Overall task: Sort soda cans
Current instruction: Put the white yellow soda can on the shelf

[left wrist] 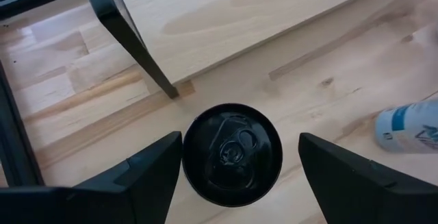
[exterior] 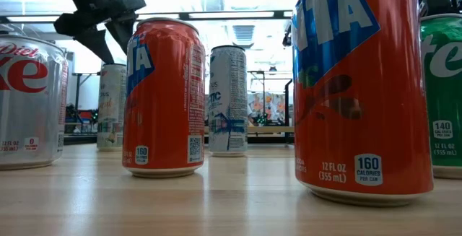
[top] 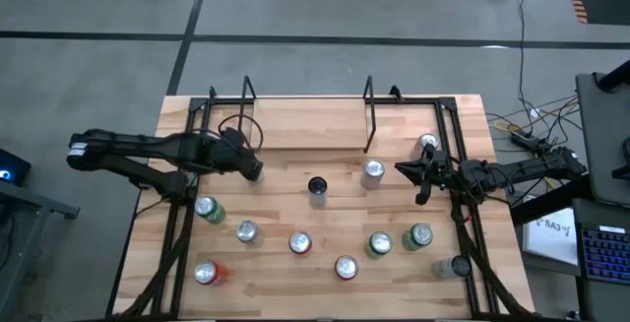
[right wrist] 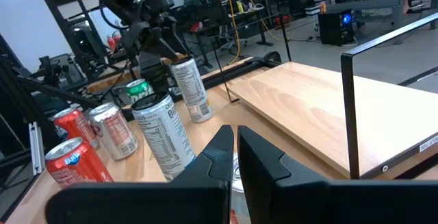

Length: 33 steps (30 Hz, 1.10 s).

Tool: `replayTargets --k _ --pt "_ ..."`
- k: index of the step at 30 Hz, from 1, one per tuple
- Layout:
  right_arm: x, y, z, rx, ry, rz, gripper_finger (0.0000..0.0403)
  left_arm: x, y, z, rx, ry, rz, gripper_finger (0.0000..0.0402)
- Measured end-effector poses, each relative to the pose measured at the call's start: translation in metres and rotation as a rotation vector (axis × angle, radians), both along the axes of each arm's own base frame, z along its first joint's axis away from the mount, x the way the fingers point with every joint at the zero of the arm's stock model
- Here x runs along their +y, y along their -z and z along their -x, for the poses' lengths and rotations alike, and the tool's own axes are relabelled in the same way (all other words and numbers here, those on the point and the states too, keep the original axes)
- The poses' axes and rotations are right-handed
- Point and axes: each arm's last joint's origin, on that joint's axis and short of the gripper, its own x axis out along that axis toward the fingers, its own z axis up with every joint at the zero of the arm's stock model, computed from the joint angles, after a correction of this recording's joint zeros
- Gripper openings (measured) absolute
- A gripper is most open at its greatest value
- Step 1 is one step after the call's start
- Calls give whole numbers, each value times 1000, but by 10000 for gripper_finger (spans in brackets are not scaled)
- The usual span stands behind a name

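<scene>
The left end effector (left wrist: 233, 176) hangs over the black can (left wrist: 232, 153) near the shelf's left leg, its fingers (left wrist: 147, 176) apart on each side of the can but not touching, likely so it can close and grab it. The other soda cans (top: 299, 244) stand scattered in front of the black can and off to its right. The right end effector (top: 413, 176), fingers together and empty, waits off to the side of the black can, beside a silver can (top: 372, 172).

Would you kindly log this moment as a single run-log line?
left end effector: open, straddling black can, not gripping | right end effector: shut, empty, at table's right edge | other cans standing
</scene>
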Motion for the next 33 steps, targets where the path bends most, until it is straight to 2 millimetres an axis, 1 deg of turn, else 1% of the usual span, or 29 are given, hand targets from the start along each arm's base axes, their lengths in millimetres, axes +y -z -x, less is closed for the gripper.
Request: replayTargets --k 10,23,33 --pt "0 1 0 11 0 2 12 0 8 -4 75 0 7 278" --pt "0 1 0 13 1 2 12 -1 10 -7 68 -10 22 278" --pt "0 1 0 13 0 2 12 -2 22 -18 124 -24 39 283"
